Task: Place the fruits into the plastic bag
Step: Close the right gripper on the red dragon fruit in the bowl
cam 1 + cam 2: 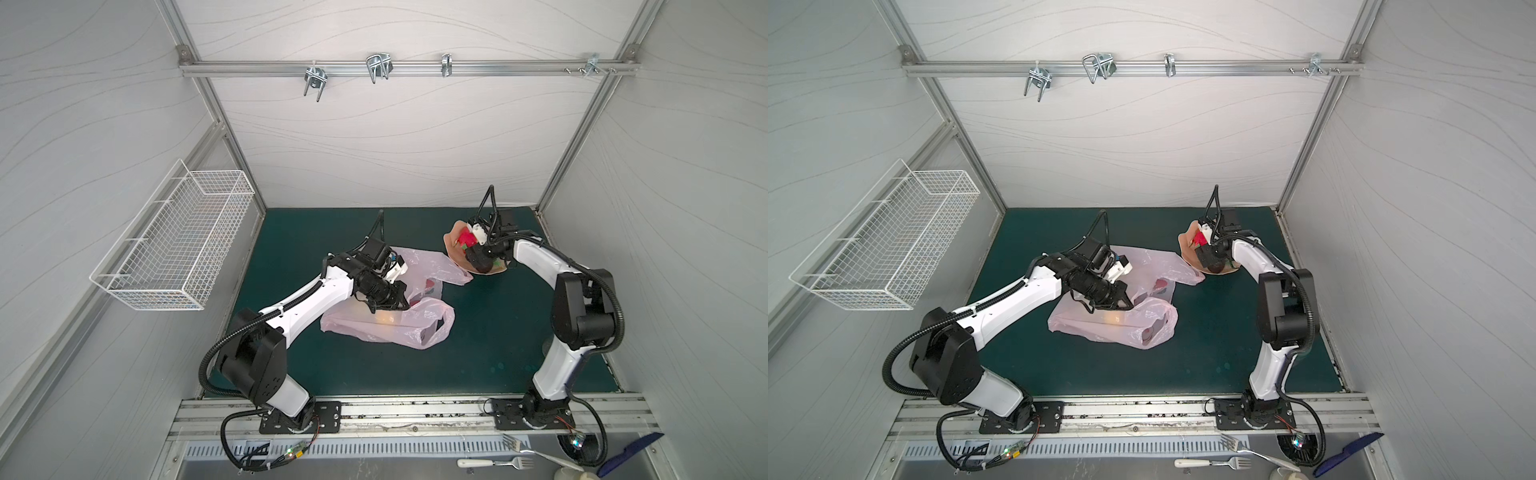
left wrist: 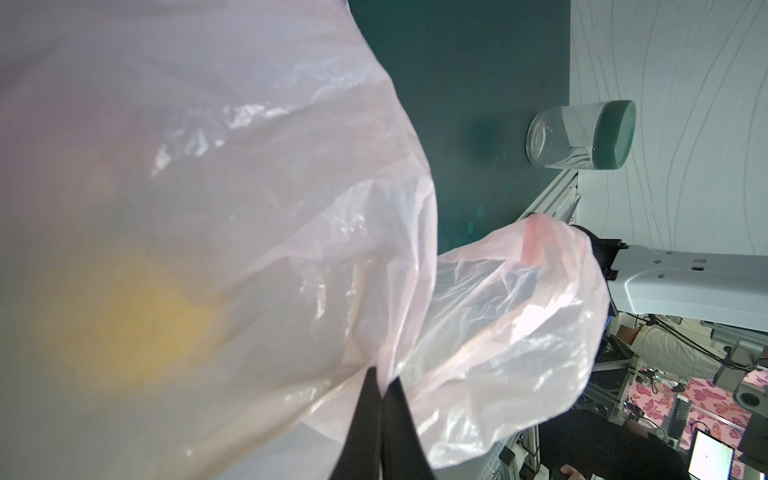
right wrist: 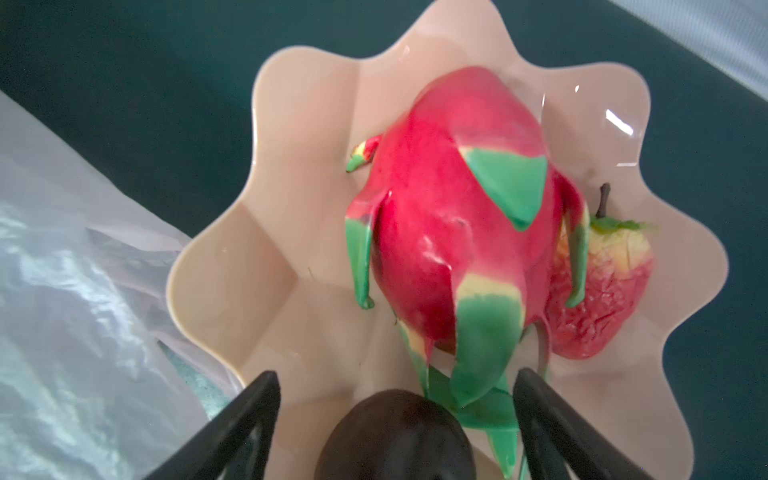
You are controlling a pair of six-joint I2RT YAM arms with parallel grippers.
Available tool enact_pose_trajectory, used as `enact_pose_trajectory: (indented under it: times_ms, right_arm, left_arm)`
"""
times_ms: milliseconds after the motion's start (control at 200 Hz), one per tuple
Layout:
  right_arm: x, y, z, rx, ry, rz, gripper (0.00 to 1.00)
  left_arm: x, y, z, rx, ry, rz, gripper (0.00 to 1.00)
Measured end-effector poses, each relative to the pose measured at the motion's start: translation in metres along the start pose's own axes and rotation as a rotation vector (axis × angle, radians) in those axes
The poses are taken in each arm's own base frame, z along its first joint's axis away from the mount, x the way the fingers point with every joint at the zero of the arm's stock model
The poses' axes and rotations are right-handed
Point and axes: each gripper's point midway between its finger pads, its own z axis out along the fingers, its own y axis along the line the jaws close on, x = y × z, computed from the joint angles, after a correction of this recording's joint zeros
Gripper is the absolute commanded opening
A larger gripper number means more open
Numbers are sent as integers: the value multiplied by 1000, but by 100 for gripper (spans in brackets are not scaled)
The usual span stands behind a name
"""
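left tool point(image 2: 381, 384) clenched on the edge of the pink bag point(image 2: 249, 208), which lies mid surface point(image 1: 498, 332); blurry yellow fruit point(image 2: 120, 316) inside. right tool point(image 3: 397, 374) released, jaws wide either side of the dark round fruit point(image 3: 395, 432), not touching it. It sits on the plate point(image 3: 257, 249) with the dragon fruit point(image 3: 449, 232) and strawberry point(image 3: 602, 299).

bright, even light, soft shadows
top views bow at the edges; glare on the plastic bag point(image 2: 249, 112), close folds blurred.
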Motion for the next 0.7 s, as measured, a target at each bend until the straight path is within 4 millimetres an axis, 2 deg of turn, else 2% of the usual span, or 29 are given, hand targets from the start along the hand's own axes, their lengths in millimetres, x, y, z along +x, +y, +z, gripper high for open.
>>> enact_pose_trajectory:
  times_ms: [290,415,545,700]
  right_arm:
    - [-20,-11,-14,13,-55,54,99]
    - [-45,-27,-17,31,-89,89,99]
    - [-70,-40,-5,36,-107,100,99]
    - [-67,-42,24,10,-54,118,99]
  left_arm:
    - [0,0,0,0,0,0,0]
    - [0,0,0,0,0,0,0]
    - [0,0,0,0,0,0,0]
    - [0,0,0,0,0,0,0]
